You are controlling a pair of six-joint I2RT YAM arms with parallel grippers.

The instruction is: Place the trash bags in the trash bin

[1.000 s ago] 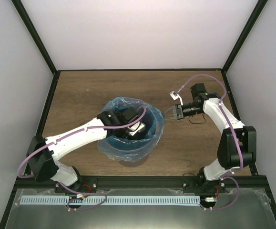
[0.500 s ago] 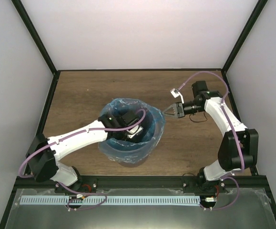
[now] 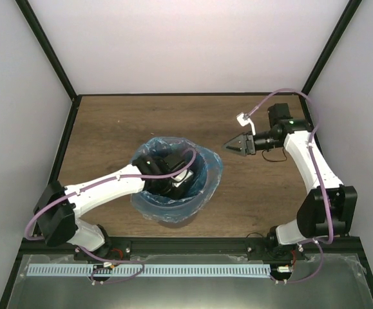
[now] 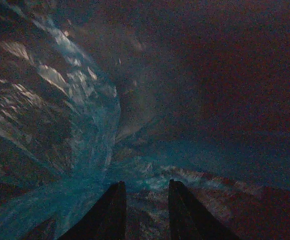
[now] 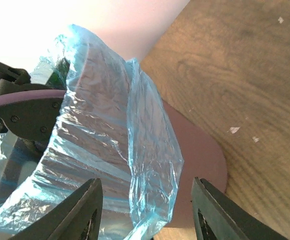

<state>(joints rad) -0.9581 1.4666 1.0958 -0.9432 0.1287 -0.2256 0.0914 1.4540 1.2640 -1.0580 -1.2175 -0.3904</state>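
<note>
My right fingers point(image 5: 87, 202) have drawn back from the trash bin point(image 5: 201, 156) and now hang spread wide and empty near its rim. The trash bag point(image 5: 146, 131) is left draped loose over the wall there. My left fingers point(image 4: 115, 202) are deep inside, a narrow gap between them against the film; whether they pinch it I cannot tell. The bin stands mid-surface point(image 3: 122, 129), and I judge the bag nearly seated.

Right gripper point(image 3: 232, 144) pulled back from trash bag point(image 3: 212, 170) rim, toward far right.
</note>
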